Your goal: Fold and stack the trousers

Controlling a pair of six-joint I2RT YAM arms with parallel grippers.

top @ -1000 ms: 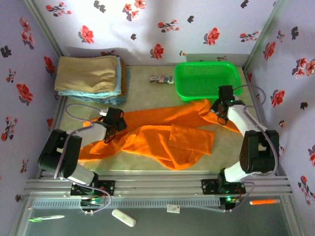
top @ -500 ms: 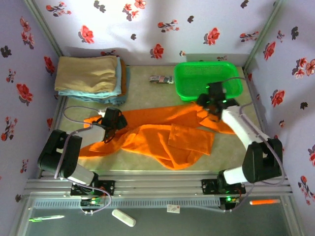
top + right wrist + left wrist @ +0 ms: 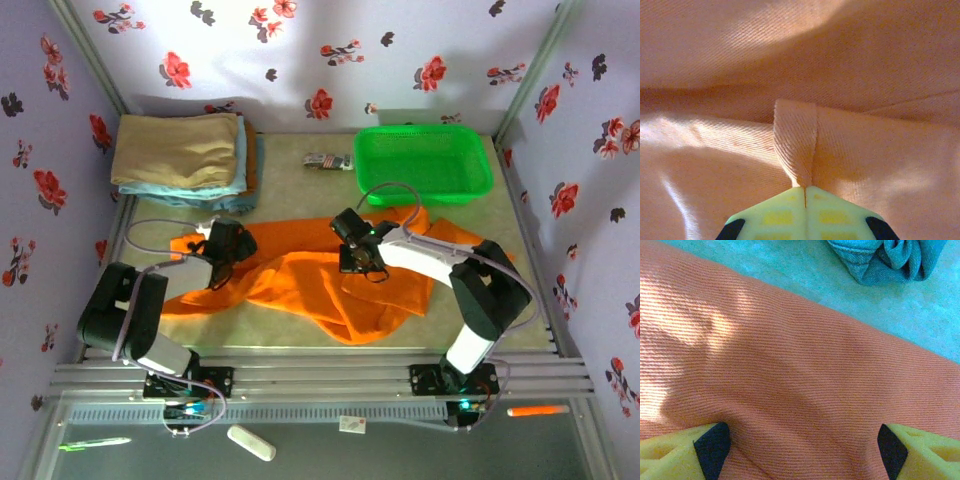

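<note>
The bright orange trousers (image 3: 300, 285) lie spread and rumpled across the middle of the table. My left gripper (image 3: 224, 256) hovers low over their left part, open, its yellow fingertips (image 3: 675, 452) wide apart with flat orange cloth (image 3: 790, 365) between them (image 3: 801, 442). My right gripper (image 3: 359, 258) is at the middle of the trousers. It is shut (image 3: 805, 187) on a small raised fold of the orange cloth (image 3: 795, 140), pinched right at its tips.
A green basket (image 3: 425, 160) stands at the back right. A stack of tan and light blue folded cloth (image 3: 180, 150) lies at the back left, its blue edge (image 3: 890, 260) just beyond my left gripper. A small packet (image 3: 327, 161) lies between them.
My right arm has swung left from the trousers' right end near the basket to their middle, where it is shut on a fold. The left gripper has barely moved.
</note>
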